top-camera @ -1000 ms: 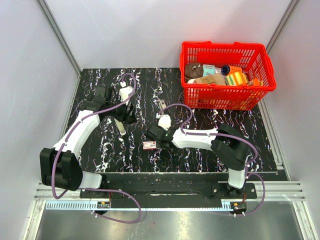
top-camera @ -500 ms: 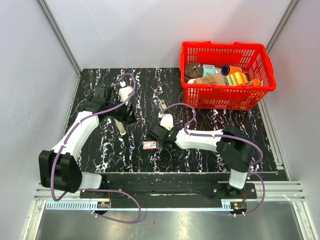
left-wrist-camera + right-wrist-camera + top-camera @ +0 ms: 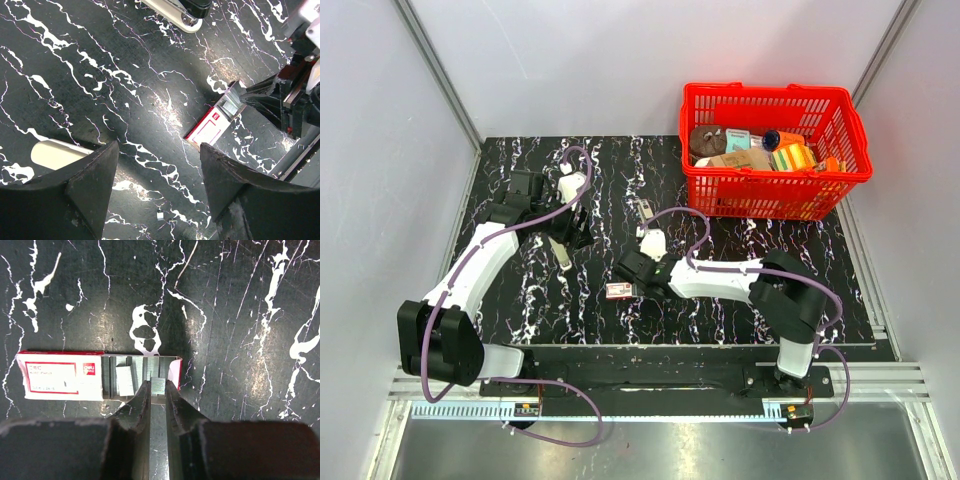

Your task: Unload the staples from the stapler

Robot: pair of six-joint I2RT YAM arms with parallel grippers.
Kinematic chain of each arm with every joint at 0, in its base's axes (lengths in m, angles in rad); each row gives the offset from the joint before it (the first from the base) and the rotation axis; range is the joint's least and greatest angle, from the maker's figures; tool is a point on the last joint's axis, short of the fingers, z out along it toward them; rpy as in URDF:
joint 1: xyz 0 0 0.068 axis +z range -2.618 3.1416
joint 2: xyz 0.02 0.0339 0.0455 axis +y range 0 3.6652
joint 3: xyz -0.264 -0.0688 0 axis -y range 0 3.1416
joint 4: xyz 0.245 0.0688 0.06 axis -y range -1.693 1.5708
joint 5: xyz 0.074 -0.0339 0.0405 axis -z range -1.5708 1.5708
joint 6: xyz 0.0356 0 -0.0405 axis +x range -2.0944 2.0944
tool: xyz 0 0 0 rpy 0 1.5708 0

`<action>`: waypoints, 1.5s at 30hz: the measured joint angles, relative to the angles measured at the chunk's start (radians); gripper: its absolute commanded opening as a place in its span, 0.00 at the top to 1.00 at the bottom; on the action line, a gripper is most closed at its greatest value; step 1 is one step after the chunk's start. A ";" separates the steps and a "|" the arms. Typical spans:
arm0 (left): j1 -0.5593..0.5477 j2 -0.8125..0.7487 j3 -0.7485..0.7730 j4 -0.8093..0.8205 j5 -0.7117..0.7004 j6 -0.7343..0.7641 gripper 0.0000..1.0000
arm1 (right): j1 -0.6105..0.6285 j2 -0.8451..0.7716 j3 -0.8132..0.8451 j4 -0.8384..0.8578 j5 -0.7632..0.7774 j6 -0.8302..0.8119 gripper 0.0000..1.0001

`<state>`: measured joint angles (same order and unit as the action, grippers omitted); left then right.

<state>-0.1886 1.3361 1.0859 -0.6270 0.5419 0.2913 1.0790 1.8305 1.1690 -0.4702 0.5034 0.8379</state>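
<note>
The stapler (image 3: 642,210), slim, black and silver, lies on the dark marbled table behind my right gripper. Its end shows at the top of the left wrist view (image 3: 182,12). My right gripper (image 3: 628,272) hangs over the open end of a small red-and-white staple box (image 3: 619,290). In the right wrist view its jaws (image 3: 157,386) are nearly closed on a short strip of staples (image 3: 158,385) at the box's open tray (image 3: 140,375). My left gripper (image 3: 574,235) is open and empty above the table (image 3: 160,192).
A pale rounded bar (image 3: 560,252) lies by my left gripper (image 3: 55,152). A red basket (image 3: 775,205) full of goods stands at the back right. A couple of loose staple bits (image 3: 160,215) lie under the left gripper. The box shows in the left wrist view (image 3: 210,127).
My right gripper has shifted a little, still over the staple box. The left arm, stapler and box have not moved.
</note>
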 measured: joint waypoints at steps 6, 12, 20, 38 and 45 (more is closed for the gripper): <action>-0.001 0.000 0.000 0.000 0.000 0.000 0.30 | 0.000 0.027 0.004 -0.008 -0.002 0.000 1.00; -0.002 0.000 0.000 0.000 0.000 0.000 0.30 | 0.000 0.032 0.010 -0.008 -0.011 0.000 1.00; -0.004 0.000 0.000 0.000 0.000 0.000 0.30 | 0.000 0.035 0.016 -0.014 -0.020 0.000 0.90; -0.007 -0.013 0.000 -0.001 0.000 0.001 0.30 | 0.000 0.035 0.016 -0.018 -0.023 -0.006 0.69; -0.008 -0.013 0.000 -0.001 0.000 0.001 0.30 | 0.000 0.035 0.017 -0.021 -0.023 -0.011 0.69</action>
<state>-0.1963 1.3228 1.0859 -0.6277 0.5419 0.2920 1.0790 1.8656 1.1858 -0.4911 0.4805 0.8272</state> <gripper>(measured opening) 0.700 0.311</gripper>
